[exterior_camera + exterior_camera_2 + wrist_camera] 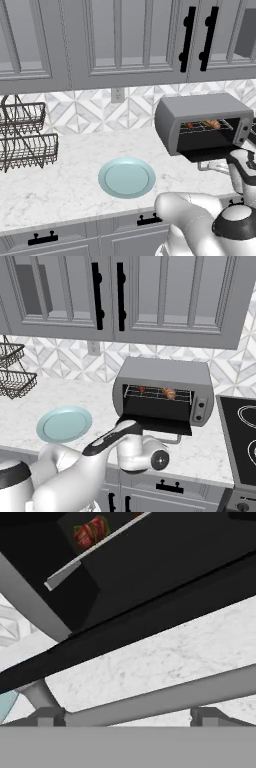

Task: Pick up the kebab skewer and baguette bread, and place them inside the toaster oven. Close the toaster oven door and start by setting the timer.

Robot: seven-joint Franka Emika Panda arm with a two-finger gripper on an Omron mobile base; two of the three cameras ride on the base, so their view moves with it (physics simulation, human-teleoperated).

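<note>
Just in front of the toaster oven door (159, 425) handle, the gripper (127, 717) gapes wide.

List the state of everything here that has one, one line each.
toaster oven door: dropped open, flat.
kebab skewer: on the rack inside the oven.
baguette bread: on the rack, right of the skewer.
plate: bare, on the counter.
end effector: open, in front of the door, its bar handle just beyond the tips.
upper cabinet doors: shut.
</note>
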